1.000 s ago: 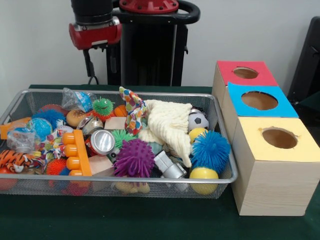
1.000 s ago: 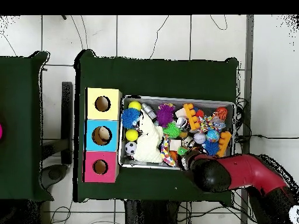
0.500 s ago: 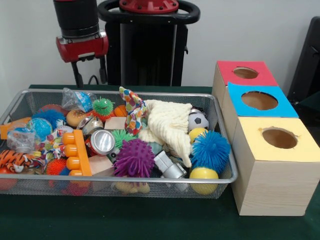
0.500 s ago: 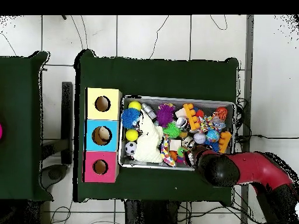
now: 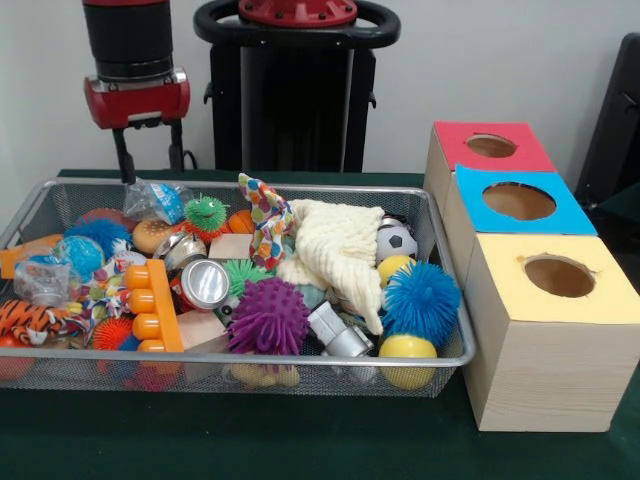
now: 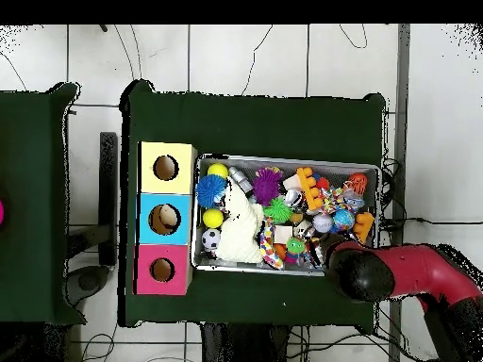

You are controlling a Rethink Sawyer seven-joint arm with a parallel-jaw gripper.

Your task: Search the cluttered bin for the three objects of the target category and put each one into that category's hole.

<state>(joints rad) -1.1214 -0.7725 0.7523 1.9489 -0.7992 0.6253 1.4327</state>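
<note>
From across the table, the gripper [image 5: 148, 155] hangs above the far left corner of the wire bin [image 5: 300, 362], its 2 thin fingers spread apart with nothing between them. Right beneath sits a crinkly clear bag [image 5: 152, 197], with a green spiky ball [image 5: 205, 213] just beside it. Nothing marks the target category, so I cannot say which 3 objects are wanted; the likeliest guesses are the spiky balls, such as the purple one [image 5: 268, 316] and the blue one [image 5: 421, 298] near the yellow-topped box [image 5: 552, 330]. If the fingers drop here, I think they could snag the bag or strike the bin's rim, dragging the clutter with them.

From above, the red arm [image 6: 415, 273] covers the bin's corner nearest the robot, farthest from the 3 boxes, and hides the gripper itself. The cream cloth [image 6: 241, 226] lies in the half of the bin nearer the boxes, so a wanted piece may be buried under it. The holes are small and well apart from this corner; a loosely pinched ball could slip on that long carry, or catch on a hole's edge.
</note>
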